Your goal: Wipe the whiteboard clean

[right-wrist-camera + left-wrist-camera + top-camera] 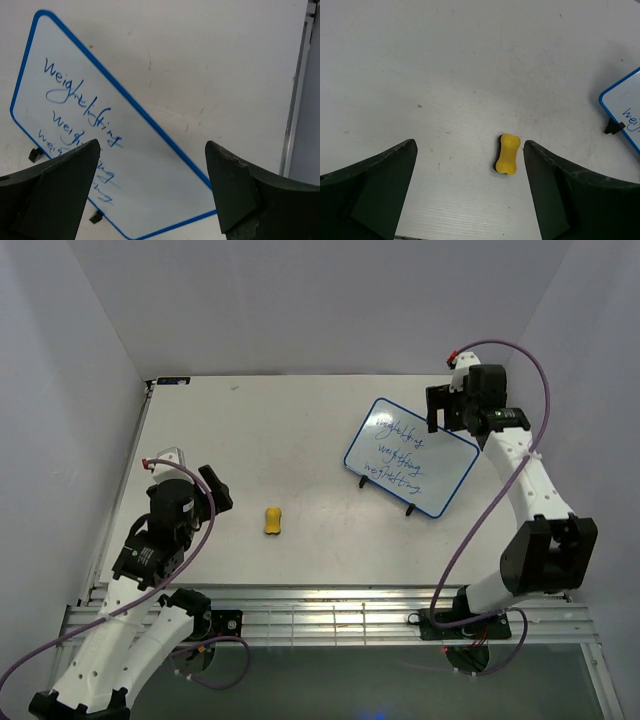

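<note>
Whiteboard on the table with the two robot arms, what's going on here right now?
Nothing has been wiped yet: the whiteboard carries three lines of blue handwriting. The right gripper is open near the board's far edge, holding nothing. The left gripper, also open and empty, points toward the small yellow eraser lying on the table left of the board, without touching it.

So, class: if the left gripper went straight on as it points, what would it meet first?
Probably the yellow eraser, lying just right of centre between its open fingers; depth is unclear.
</note>
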